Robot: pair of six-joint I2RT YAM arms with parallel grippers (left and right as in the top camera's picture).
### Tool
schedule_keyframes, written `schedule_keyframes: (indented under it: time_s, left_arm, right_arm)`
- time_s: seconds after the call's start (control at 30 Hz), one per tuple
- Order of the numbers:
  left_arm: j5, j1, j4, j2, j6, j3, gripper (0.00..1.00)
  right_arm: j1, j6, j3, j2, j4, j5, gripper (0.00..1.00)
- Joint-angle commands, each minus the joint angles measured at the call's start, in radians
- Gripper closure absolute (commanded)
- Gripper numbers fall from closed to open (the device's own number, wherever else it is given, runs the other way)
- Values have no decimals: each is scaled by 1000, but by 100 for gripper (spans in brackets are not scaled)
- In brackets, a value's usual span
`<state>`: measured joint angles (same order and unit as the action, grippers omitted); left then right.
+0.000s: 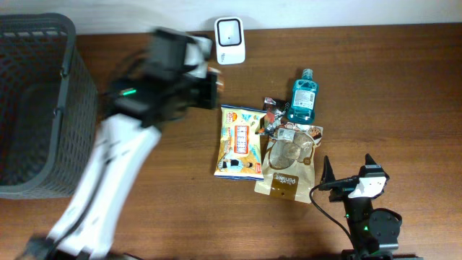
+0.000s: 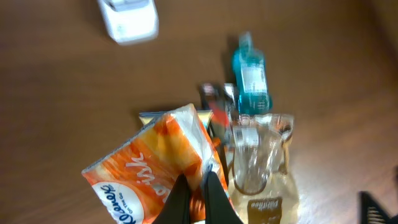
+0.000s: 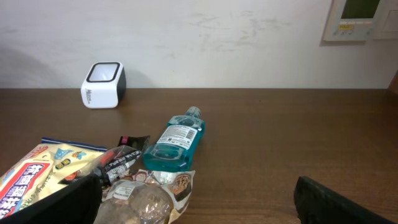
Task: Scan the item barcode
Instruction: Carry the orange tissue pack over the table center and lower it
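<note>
My left gripper [image 2: 198, 194] is shut on an orange and white Kleenex tissue pack [image 2: 143, 168], pinching its edge and holding it above the pile of goods. From overhead the left arm is motion-blurred, and its gripper [image 1: 209, 81] hangs just below and left of the white barcode scanner [image 1: 229, 31]. That scanner [image 3: 102, 76] stands at the table's far edge, with its window up. My right gripper [image 1: 348, 172] rests open near the front right, with nothing between its fingers [image 3: 62, 199].
A teal mouthwash bottle [image 1: 302, 97], a yellow snack bag [image 1: 240, 141], a brown window pouch [image 1: 290, 162] and a dark wrapper [image 1: 273, 115] lie clustered mid-table. A dark mesh basket [image 1: 36, 108] fills the left side.
</note>
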<state>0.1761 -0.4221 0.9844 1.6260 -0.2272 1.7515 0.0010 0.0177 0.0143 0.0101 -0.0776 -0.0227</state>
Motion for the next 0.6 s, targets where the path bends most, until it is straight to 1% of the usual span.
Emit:
schedule_keyframes:
  time_s: [0.0, 0.17, 0.23, 0.33, 0.37, 0.4, 0.43, 0.5, 0.53, 0.57]
  left_arm:
    - [-33, -140, -64, 161, 16, -20, 100]
    - [14, -275, -176, 324, 16, -20, 100]
    - [14, -306, -213, 366, 16, -20, 100]
    - [14, -320, -221, 391, 16, -20, 100]
    - [14, -322, -220, 395, 16, -20, 91]
    - [15, -322, -220, 396, 16, -20, 66]
    - [14, -322, -220, 396, 16, -20, 47]
    - [14, -321, -224, 395, 16, -20, 44]
    - [13, -319, -225, 395, 16, -20, 35]
    - [11, -316, -225, 395, 16, -19, 31]
  right_arm:
    - [5, -6, -9, -6, -1, 9, 2]
    - [5, -6, -9, -6, -2, 9, 2]
    - [5, -6, -9, -6, -1, 9, 2]
    - [5, -6, -9, -6, -1, 9, 2]
    - [5, -6, -9, -6, -1, 9, 2]
    - [5, -6, -9, -6, -1, 9, 2]
    - [5, -6, -9, -6, -2, 9, 2]
    - [5, -6, -9, -6, -2, 8, 2]
    - [5, -6, -9, -6, -1, 9, 1]
    - [5, -6, -9, -6, -2, 9, 2]
